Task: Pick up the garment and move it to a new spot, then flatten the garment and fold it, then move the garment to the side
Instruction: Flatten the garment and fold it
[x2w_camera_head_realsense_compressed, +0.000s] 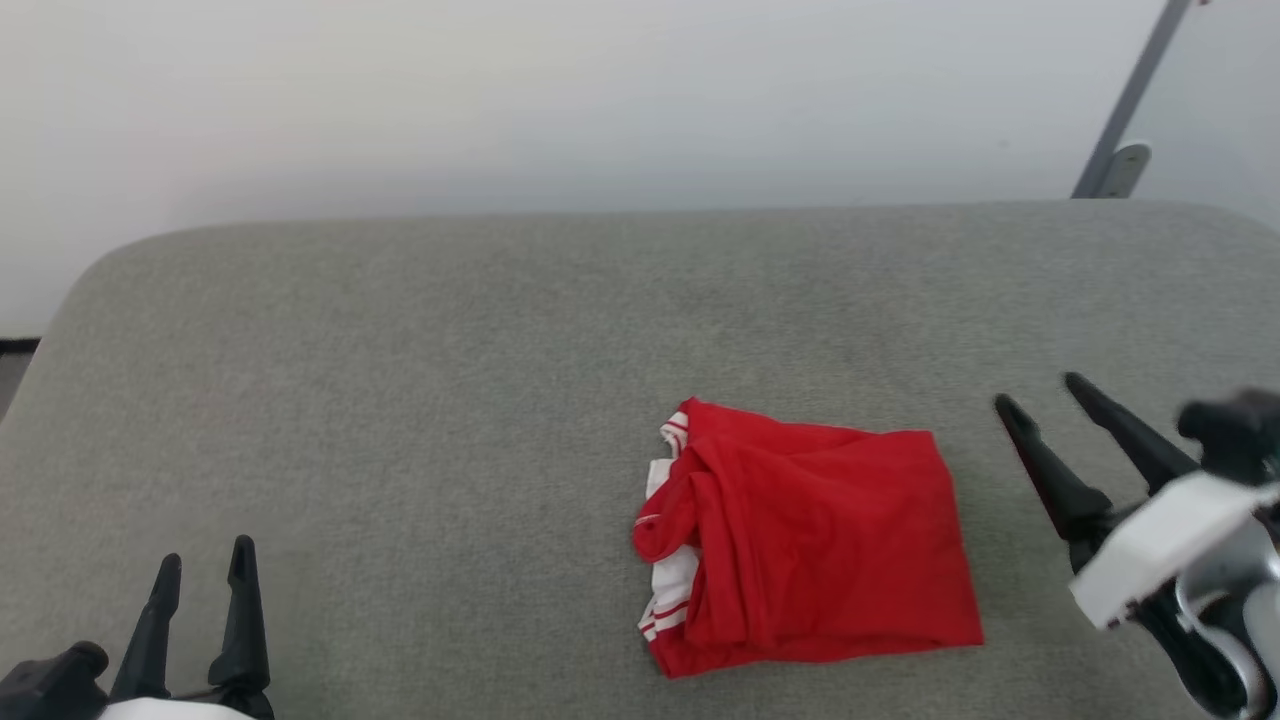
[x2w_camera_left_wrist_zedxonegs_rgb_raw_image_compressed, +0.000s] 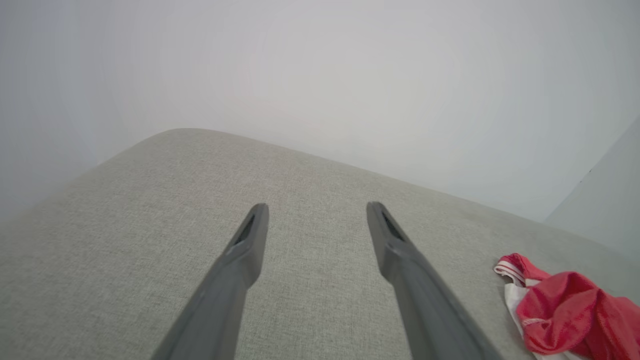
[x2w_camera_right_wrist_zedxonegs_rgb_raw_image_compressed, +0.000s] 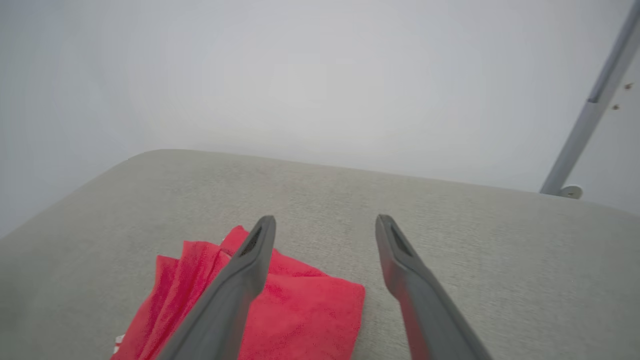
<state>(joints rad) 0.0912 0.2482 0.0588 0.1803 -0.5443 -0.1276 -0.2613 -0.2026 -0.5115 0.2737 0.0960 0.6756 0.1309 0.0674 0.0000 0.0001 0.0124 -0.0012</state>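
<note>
Red T-shirt (x2w_camera_head_realsense_compressed: 820, 540) lies folded on the grey upholstered surface (x2w_camera_head_realsense_compressed: 450, 350), with white sleeve and striped trim at its left edge. Right end effector (x2w_camera_head_realsense_compressed: 1036, 390) hovers just right of the T-shirt, apart from it, fingers spread and empty. Left end effector (x2w_camera_head_realsense_compressed: 206, 553) is well to the T-shirt's left, also spread, holding nothing.
</note>
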